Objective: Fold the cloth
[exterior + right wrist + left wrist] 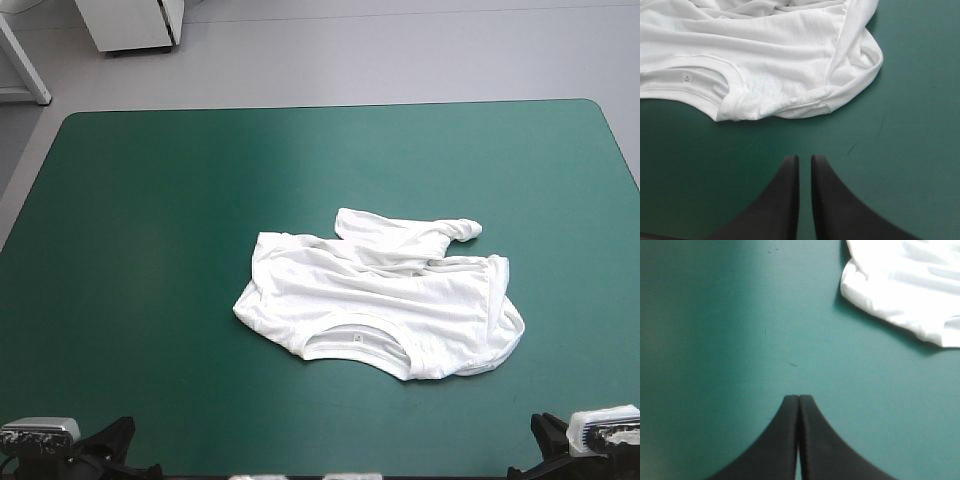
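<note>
The table's teal-green cover (150, 200) carries the white short-sleeved T-shirt (380, 300), crumpled and part-spread right of centre, collar toward the near edge. It looks light, limp and sure to drape, so I judge the shoulders beside the collar the best hold for 2 grippers. The left gripper (798, 399) is closed and empty over bare cover, apart from the cloth. The right gripper (805, 159), all but closed, holds nothing near the collar. Only the high view shows the twisted far sleeve (462, 228); the right wrist view gives the small neck label (686, 78) plainly.
</note>
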